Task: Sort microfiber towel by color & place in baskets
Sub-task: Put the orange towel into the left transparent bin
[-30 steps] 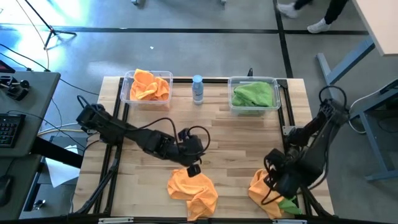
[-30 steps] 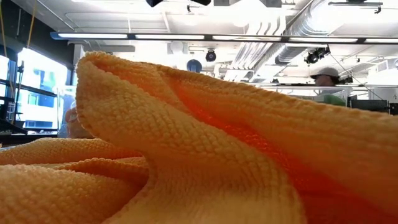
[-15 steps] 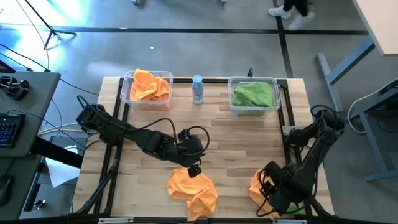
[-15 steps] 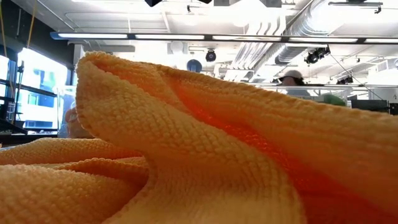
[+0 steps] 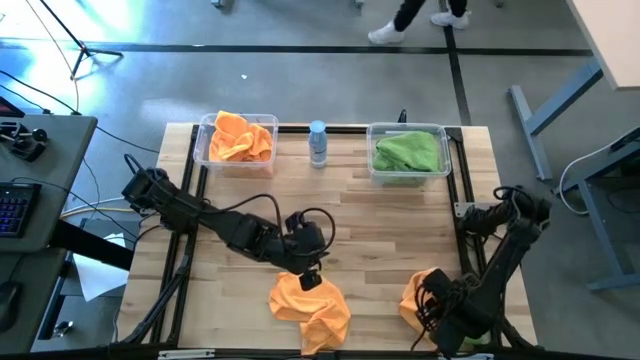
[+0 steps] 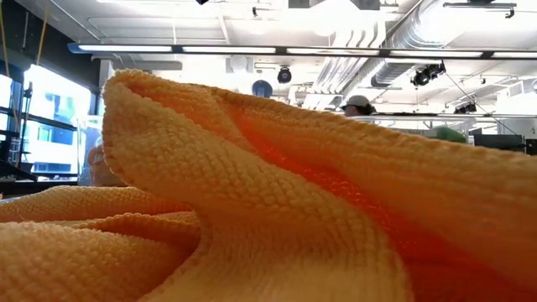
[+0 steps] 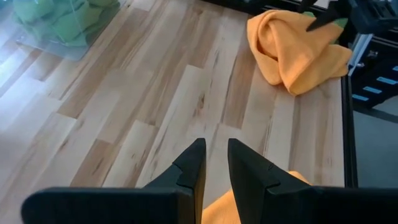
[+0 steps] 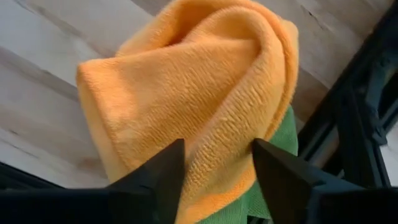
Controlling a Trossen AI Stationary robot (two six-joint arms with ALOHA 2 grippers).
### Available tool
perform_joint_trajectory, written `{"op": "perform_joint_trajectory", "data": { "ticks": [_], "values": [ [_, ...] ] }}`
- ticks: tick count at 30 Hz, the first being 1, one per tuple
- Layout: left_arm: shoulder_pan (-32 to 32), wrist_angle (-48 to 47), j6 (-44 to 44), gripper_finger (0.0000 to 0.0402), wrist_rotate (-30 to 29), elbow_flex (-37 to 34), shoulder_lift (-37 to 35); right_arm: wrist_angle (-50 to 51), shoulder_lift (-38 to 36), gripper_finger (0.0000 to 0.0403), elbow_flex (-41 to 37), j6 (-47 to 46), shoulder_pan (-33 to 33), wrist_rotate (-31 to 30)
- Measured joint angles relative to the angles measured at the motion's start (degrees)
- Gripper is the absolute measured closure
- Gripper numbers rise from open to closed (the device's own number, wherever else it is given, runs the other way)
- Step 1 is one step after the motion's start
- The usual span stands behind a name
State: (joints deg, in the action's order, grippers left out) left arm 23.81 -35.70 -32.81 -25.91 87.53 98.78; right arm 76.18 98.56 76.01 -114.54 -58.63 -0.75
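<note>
Bottom edge of the high view: two loose piles remain on the table (image 5: pixel 390 235). At bottom centre lies a crumpled orange towel (image 5: pixel 312 308); at bottom right an orange towel (image 5: pixel 415 300) lies on a green towel (image 8: pixel 278 146), of which only an edge shows beneath it. The right gripper (image 8: pixel 214 165) stands directly over this right-hand pile, jaws spread wide to either side of the orange fold and not yet closed on it. The left gripper (image 7: pixel 216 163) hovers at the upper edge of the centre towel, jaws nearly together with a narrow gap, holding nothing. The lower part of the low view is filled by orange cloth. Mid-table is bare wood. Top of the frame: the left basket (image 5: pixel 208 135) holds orange towels, the right basket (image 5: pixel 440 133) holds green ones, and a blue-capped bottle (image 5: pixel 318 143) stands between them. The step in hand appears to be the pick-up of the right-hand orange towel. The next move probably calls for lowering and closing on the orange layer alone, leaving the green beneath, then carrying it across to the upper-left basket.
</note>
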Motion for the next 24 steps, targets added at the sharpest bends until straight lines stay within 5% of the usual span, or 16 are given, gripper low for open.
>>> {"op": "perform_joint_trajectory", "data": {
  "ticks": [8, 14, 19, 24],
  "values": [
    [-0.7, 0.0, 0.0, 0.0349, 0.0, 0.0, 0.0, 1.3, 0.0, 0.0381, 0.0, -6.7, -2.5, -0.1],
    [-2.9, 0.0, 0.8, 0.0348, -0.2, 0.0, 0.0, 4.7, -1.2, 0.0388, 4.0, -12.7, -3.6, -6.5],
    [-3.0, 0.0, 9.7, 0.0331, 1.5, 0.0, -0.1, 14.0, -1.5, 0.0397, 15.4, -12.9, -3.4, -18.7],
    [-3.7, 0.1, 16.9, 0.0286, 2.3, 0.0, -0.2, 13.8, -2.7, 0.0400, 23.9, -6.1, -1.2, -40.5]
  ]
}}
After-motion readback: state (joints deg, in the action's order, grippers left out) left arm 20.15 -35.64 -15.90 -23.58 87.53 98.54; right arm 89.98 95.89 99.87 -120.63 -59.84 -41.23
